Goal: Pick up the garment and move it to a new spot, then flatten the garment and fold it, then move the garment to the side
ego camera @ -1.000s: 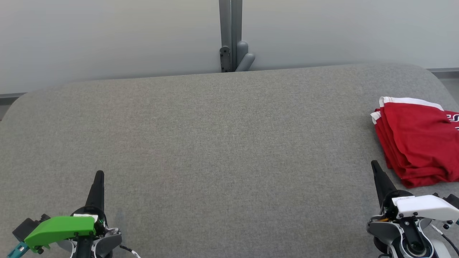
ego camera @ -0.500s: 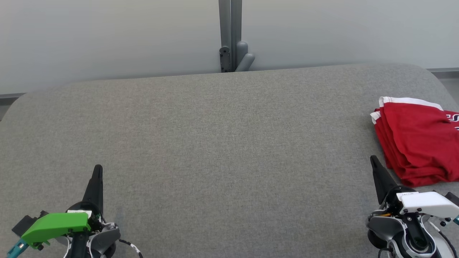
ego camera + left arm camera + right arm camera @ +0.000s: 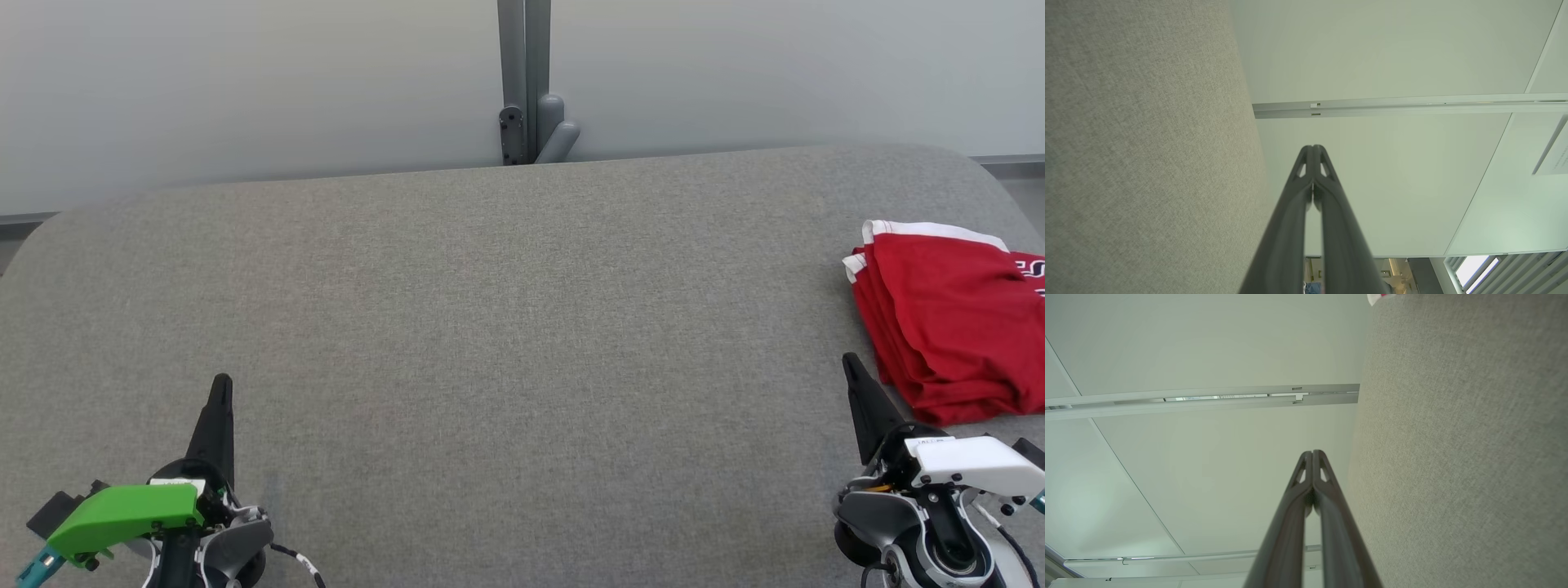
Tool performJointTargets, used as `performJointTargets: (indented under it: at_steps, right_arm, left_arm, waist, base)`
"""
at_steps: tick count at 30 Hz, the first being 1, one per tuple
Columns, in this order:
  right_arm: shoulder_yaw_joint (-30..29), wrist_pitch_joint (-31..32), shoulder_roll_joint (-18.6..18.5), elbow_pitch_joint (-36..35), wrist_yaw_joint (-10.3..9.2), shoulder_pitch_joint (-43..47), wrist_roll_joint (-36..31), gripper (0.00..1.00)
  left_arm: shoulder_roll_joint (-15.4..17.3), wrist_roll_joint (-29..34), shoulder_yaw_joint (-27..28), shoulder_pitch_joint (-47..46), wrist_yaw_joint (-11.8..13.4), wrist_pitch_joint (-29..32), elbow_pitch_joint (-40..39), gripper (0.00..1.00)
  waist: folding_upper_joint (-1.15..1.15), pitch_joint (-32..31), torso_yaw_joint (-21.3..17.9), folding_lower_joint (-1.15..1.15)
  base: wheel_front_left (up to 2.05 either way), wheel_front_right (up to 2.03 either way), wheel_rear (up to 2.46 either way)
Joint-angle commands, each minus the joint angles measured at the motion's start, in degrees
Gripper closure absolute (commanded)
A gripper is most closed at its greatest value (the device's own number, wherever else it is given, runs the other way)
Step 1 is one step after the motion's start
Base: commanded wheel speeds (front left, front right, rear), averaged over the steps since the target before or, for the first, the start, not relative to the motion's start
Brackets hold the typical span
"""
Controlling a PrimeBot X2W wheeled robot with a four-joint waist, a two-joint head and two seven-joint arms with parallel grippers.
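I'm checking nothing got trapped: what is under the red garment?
The folded red garment lies on the grey padded table, at its right end. Grey fabric shows around its visible edges; anything beneath the layers is covered.

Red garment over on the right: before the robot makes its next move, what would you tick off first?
1. Garment folded: ok, it lies in a layered stack.
2. Garment set to the side: ok, it sits at the right end of the grey padded surface.
3. Whole garment on the surface: cannot tell, its right part runs out of the head view.
4. Left claw empty: ok, fingers shut on nothing.
5. Right claw free of cloth: ok, shut, beside the garment's near corner and not gripping it.
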Motion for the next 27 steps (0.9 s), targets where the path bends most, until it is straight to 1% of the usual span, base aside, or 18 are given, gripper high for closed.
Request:
performJointTargets:
  at_steps: [1,27]
  right_arm:
    - [-0.15,0.18,-0.28,-0.26,0.02,-0.45,0.32,1.00]
    - [-0.14,0.17,-0.28,-0.27,0.02,-0.45,0.33,1.00]
  left_arm:
    - [0.35,-0.15,0.28,-0.87,-0.36,0.25,-0.22,1.00]
    - [0.35,-0.14,0.28,-0.87,-0.35,0.25,-0.23,1.00]
  waist:
    - [0.00,0.00,0.00,0.00]
    - [0.00,0.00,0.00,0.00]
  base:
    - [0.00,0.00,0.00]
    - [0.00,0.00,0.00]
